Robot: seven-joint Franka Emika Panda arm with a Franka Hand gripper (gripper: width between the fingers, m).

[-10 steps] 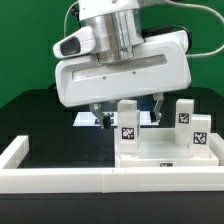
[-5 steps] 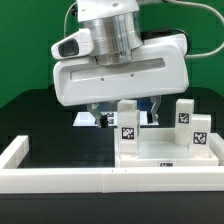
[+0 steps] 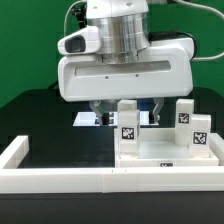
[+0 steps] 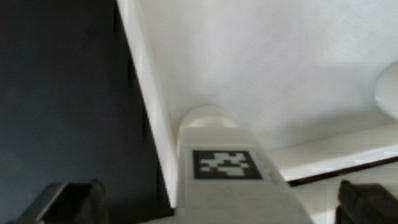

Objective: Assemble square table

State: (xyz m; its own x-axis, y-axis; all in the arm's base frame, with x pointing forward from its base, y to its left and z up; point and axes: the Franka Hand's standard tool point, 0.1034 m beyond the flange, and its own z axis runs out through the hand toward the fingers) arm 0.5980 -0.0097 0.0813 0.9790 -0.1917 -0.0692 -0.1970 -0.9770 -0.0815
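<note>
The white square tabletop (image 3: 160, 158) lies against the front rail, at the exterior view's right. Four white tagged leg blocks stand upright on it: two (image 3: 128, 122) at its left, two (image 3: 186, 114) (image 3: 200, 134) at its right. My gripper (image 3: 128, 115) hangs over a left leg block with its fingers (image 3: 97, 113) spread on either side of it. In the wrist view the tagged leg block (image 4: 224, 165) stands between the dark fingertips (image 4: 71, 205), with a gap on each side. The gripper (image 4: 217, 206) is open and holds nothing. The tabletop (image 4: 267, 70) fills the background.
A long white rail (image 3: 100, 181) borders the black surface at the front and turns along the exterior view's left (image 3: 14, 152). The marker board (image 3: 88, 120) lies behind the gripper. Another leg's rounded edge (image 4: 384, 95) shows in the wrist view.
The gripper has barely moved, still over a left leg block. The tabletop and legs have not moved.
</note>
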